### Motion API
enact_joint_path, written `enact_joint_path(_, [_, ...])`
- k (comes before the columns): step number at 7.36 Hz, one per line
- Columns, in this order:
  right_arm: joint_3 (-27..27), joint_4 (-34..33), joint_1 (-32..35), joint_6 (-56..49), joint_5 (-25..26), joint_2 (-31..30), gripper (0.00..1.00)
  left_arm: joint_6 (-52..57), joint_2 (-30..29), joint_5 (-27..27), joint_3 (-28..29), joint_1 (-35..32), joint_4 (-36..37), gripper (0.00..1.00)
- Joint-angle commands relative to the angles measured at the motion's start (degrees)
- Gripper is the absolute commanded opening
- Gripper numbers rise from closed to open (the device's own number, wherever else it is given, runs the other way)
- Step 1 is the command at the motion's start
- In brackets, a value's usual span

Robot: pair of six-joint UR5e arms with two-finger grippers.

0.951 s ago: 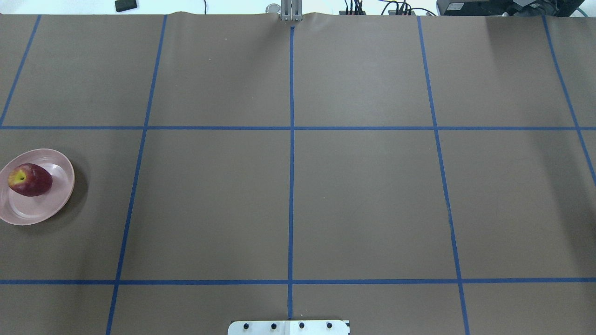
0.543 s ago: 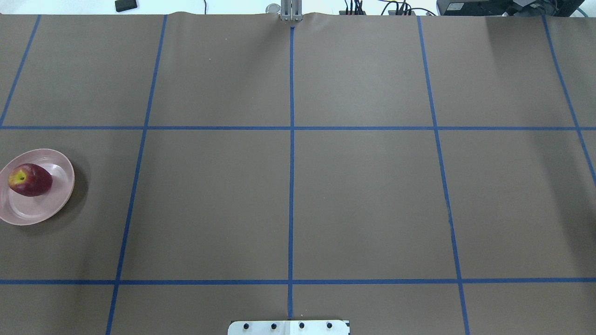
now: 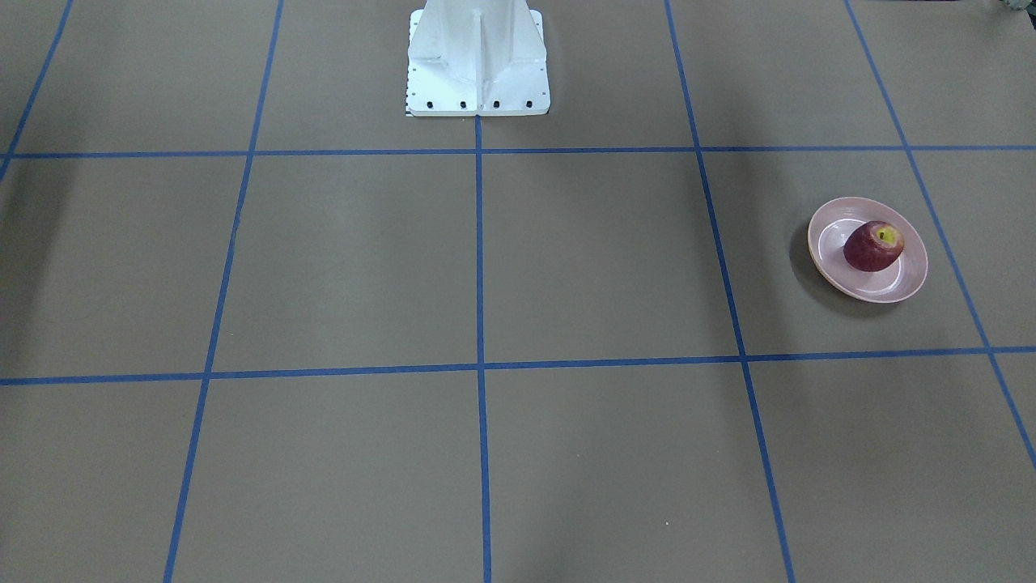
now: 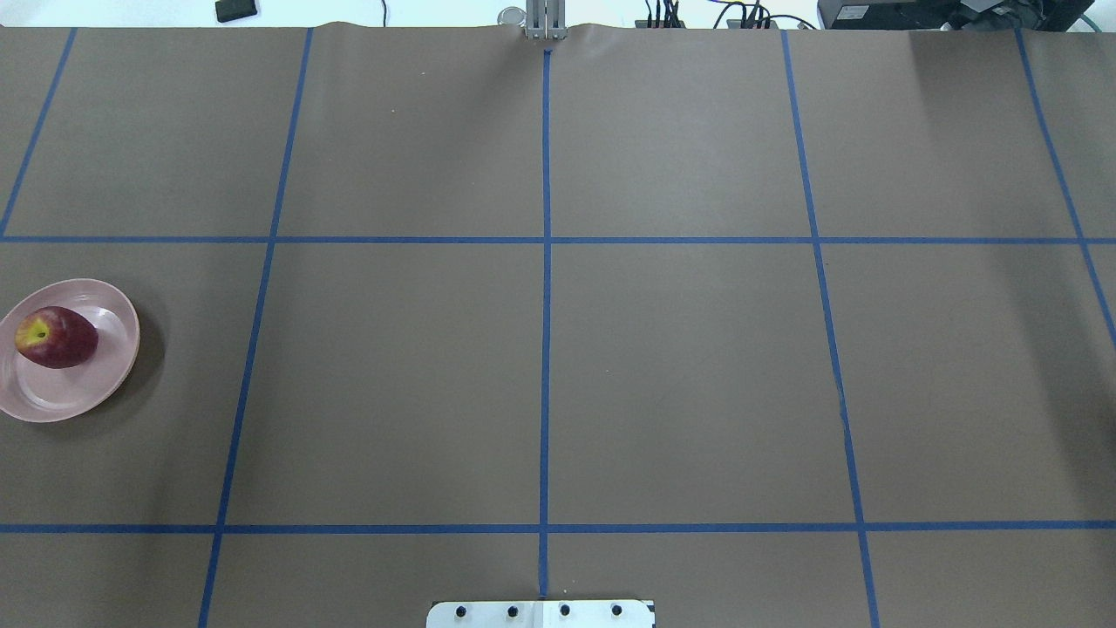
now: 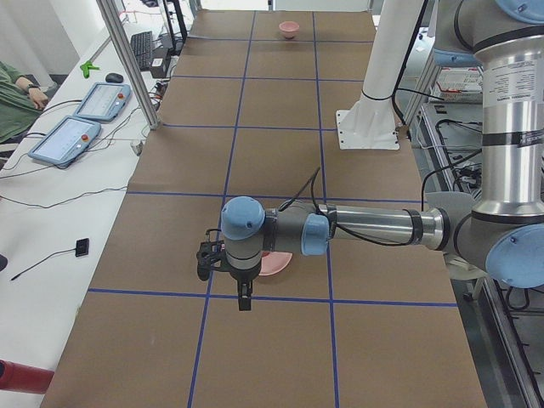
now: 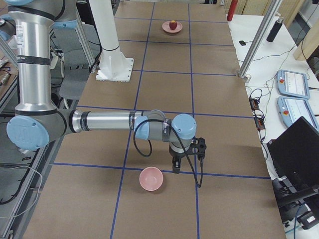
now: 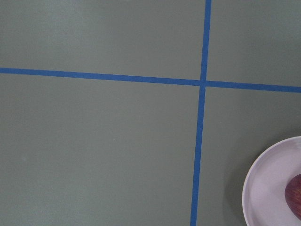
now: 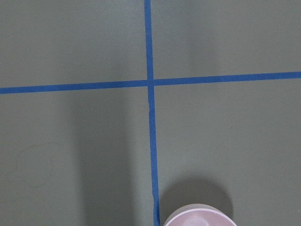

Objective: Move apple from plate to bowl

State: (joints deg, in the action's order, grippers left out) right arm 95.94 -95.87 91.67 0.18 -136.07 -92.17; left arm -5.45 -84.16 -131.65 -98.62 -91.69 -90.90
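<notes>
The dark red apple (image 4: 57, 337) lies on the pale pink plate (image 4: 78, 397) at the table's left edge; both show in the front view too, the apple (image 3: 874, 245) on the plate (image 3: 830, 263). The left wrist view catches the plate's rim (image 7: 263, 188) and a sliver of apple (image 7: 295, 200). The small pink bowl (image 6: 151, 179) stands at the table's right end; its rim (image 8: 197, 217) shows in the right wrist view. My left gripper (image 5: 245, 299) hangs beside the plate (image 5: 276, 265). My right gripper (image 6: 176, 167) hangs just beside the bowl. I cannot tell whether either is open or shut.
The white robot base (image 3: 477, 65) stands at the table's middle edge. Blue tape lines grid the brown table (image 4: 680, 375). Metal frame posts (image 6: 259, 40) and teach pendants (image 6: 294, 84) stand along the operators' side, with a person's arm (image 5: 17, 98) there.
</notes>
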Motion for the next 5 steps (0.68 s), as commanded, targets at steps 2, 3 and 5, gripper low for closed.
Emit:
enact_joint_path(2, [0.3,0.1,0.0,0.0,-0.1,1.5,1.0,-0.1,0.0,-0.4,0.2,0.0,-0.1,0.98])
enact_joint_path(3, [0.7,0.0,0.3,0.2,0.0,1.1,1.0,-0.1,0.1,-0.4,0.2,0.0,-0.1,0.98])
enact_joint_path(5, [0.1,0.1,0.3,-0.1,-0.2,0.5,1.0,-0.5,-0.1,-0.4,0.3,0.1,-0.2,0.98])
